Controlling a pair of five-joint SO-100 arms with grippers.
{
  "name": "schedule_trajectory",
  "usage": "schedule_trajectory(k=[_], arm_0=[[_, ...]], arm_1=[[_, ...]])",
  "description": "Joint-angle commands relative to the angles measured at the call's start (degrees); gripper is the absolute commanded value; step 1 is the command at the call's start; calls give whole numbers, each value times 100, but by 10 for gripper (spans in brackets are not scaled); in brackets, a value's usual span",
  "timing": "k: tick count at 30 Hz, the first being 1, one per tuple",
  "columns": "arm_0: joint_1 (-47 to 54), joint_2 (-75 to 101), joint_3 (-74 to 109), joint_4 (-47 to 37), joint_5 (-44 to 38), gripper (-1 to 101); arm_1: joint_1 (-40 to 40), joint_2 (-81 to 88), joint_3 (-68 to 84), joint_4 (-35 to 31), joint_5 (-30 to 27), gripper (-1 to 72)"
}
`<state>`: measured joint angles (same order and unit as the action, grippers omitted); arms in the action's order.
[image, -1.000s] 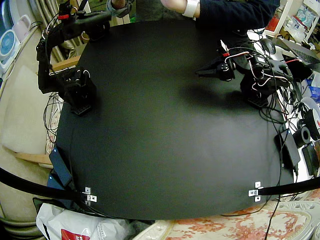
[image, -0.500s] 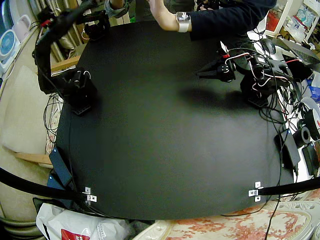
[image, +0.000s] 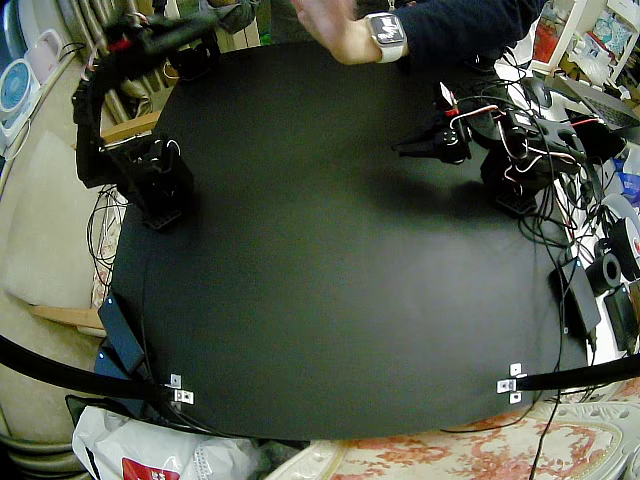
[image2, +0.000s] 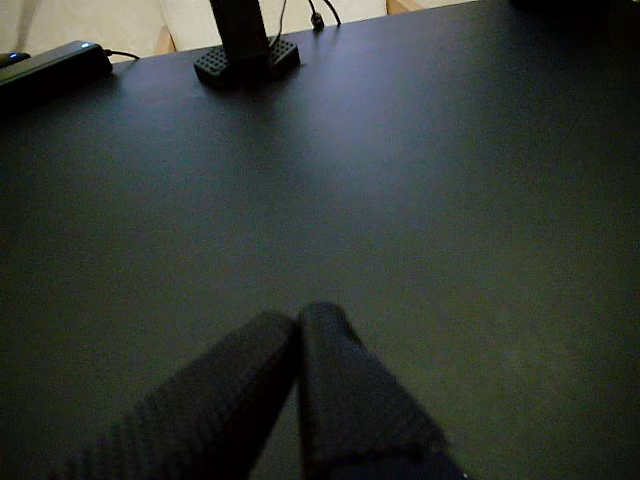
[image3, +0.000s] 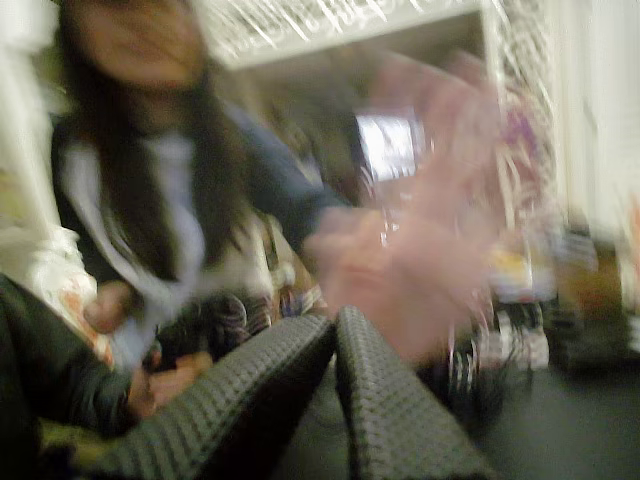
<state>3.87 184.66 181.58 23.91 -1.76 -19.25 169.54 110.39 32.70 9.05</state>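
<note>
My left gripper (image: 402, 148) hangs low over the black table (image: 320, 300), pointing toward its middle. In a wrist view its two dark fingers meet at the tips, so the left gripper (image2: 298, 320) is shut on nothing above bare tabletop. My right arm is raised at the far corner, and the right gripper (image: 205, 35) points at a person behind the table. In a wrist view the right gripper (image3: 335, 325) is shut and empty, with a blurred hand (image3: 400, 270) just beyond it. That person's hand (image: 335, 25), with a watch (image: 386, 30) on the wrist, hovers over the table's far edge.
The right arm's base (image: 158, 190) stands at one table edge and shows across the table as the base (image2: 243, 58). The left arm's base (image: 520, 175) sits among loose cables. A black box (image: 578, 298) lies by that edge. Metal brackets (image: 178, 390) mark the near corners.
The right arm's raised upper part swung up and came back down a little. The person's hand moved out over the table's far edge. The left arm stayed still.
</note>
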Motion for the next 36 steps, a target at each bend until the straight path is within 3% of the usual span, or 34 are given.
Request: schedule_trajectory(k=[1,2,4,7,8,9,10,11,12,13,14,15,16,17,18,19,21,23,26,28,31,33,35,36], arm_0=[[44,105,79,62,-88,0],[9,105,79,53,-88,0],[-9,105,79,53,-88,0],[0,105,79,70,-97,0],[0,105,79,70,-105,0],[0,105,79,70,-105,0],[0,105,79,79,-123,0],[9,105,79,79,-132,0],[9,105,79,79,-132,0],[0,105,79,79,-132,0],[0,105,79,79,-141,0],[-18,105,79,70,-141,0],[-35,105,79,62,-141,0],[-53,105,79,53,-141,0],[-53,105,79,44,-141,0],[-26,105,79,44,-149,0],[44,105,79,53,-176,0],[53,105,79,44,-185,0],[44,105,79,44,-167,0],[18,105,79,44,-158,0],[-44,105,79,44,-132,0],[-18,105,79,79,-141,0],[35,105,79,79,-167,0],[35,105,79,88,-167,0]], arm_1=[[-624,211,-809,-387,-782,-2],[-1011,615,-606,-668,-1187,-2],[-334,879,123,352,-97,-3],[-510,1134,1213,747,325,-3],[-606,932,1081,1274,167,-3],[-835,360,343,2206,-149,-3],[-896,-193,-325,2610,-404,-3],[-1072,-237,-501,2285,-650,-3],[-1248,62,-404,1441,-967,-3],[-1582,1063,193,-545,-1433,-2],[-1802,1441,299,-1037,-1731,-2],[-1890,1468,176,-826,-1705,-2],[-1784,1204,-193,-79,-1477,-3],[-598,554,-773,1406,-281,-3],[-352,237,-1002,2285,114,-3],[-765,272,-712,2988,299,-3],[-650,53,-712,3929,562,-5],[-422,70,-932,3700,378,-5],[-615,1222,-571,800,-835,-2],[-1011,1705,-369,149,-1327,-2],[-141,1767,220,1459,79,-3],[-62,1600,791,2628,896,-3],[18,905,448,3138,1055,-3],[53,773,202,2944,835,-3]])
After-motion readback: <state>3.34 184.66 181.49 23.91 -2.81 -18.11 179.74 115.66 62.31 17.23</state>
